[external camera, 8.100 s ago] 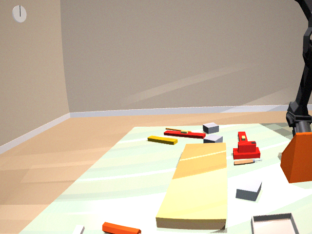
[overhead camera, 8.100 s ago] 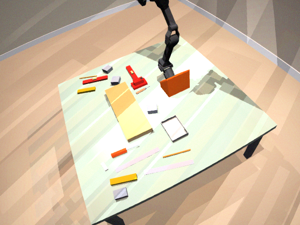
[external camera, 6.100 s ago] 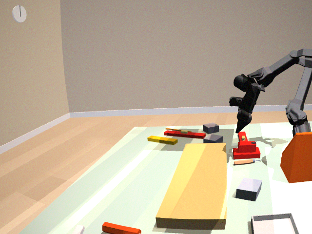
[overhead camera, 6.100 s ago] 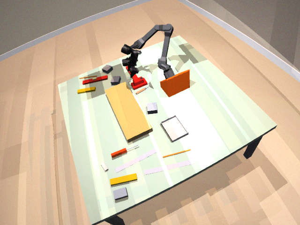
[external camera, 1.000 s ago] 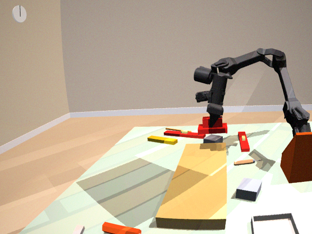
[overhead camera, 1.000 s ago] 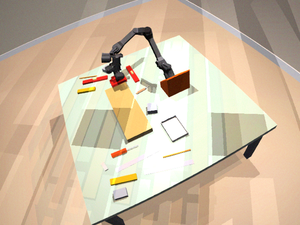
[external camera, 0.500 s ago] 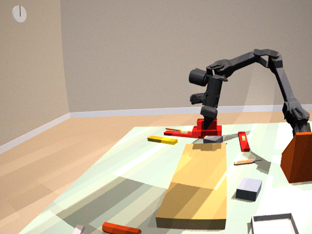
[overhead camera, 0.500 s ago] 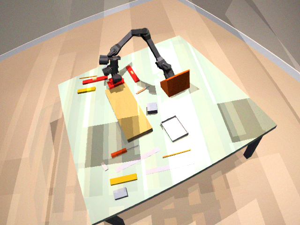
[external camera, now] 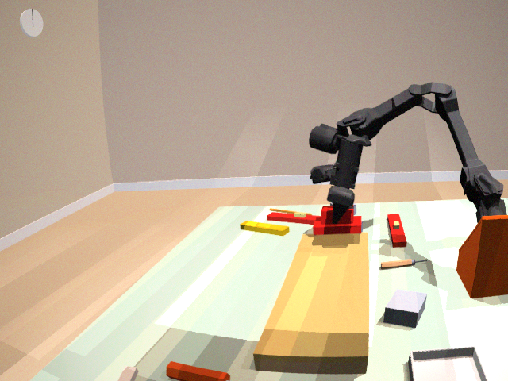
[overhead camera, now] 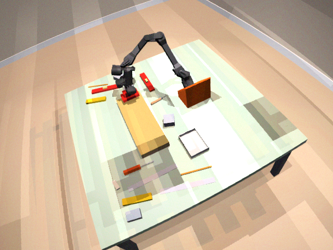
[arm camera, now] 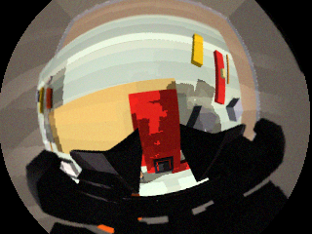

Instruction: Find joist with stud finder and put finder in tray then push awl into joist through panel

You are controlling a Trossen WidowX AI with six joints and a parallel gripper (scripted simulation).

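My gripper [overhead camera: 130, 93] [external camera: 339, 216] [arm camera: 156, 127] is shut on the red stud finder [overhead camera: 125, 97] [external camera: 353, 228] [arm camera: 155, 109], which is upright with its wide base down. It is at the far end of the tan floor panel [overhead camera: 142, 121] [external camera: 328, 286] [arm camera: 93, 122], level with or just above its top; whether they touch I cannot tell. The awl [overhead camera: 156, 100] [external camera: 397, 263], with a wooden handle and thin metal tip, lies on the table right of the panel. The tray [overhead camera: 185, 147] [external camera: 443, 352] stands empty, right of the panel's near end. The joist is hidden.
A grey block [overhead camera: 168, 120] [external camera: 406, 305] stands between panel and tray. An orange-brown wedge [overhead camera: 199, 92] [external camera: 488, 258] stands before the arm's base. Red levels [overhead camera: 146, 82] [overhead camera: 100, 89] and a yellow bar [overhead camera: 95, 100] [external camera: 264, 227] lie around the far end. A screwdriver [overhead camera: 131, 170] lies nearer.
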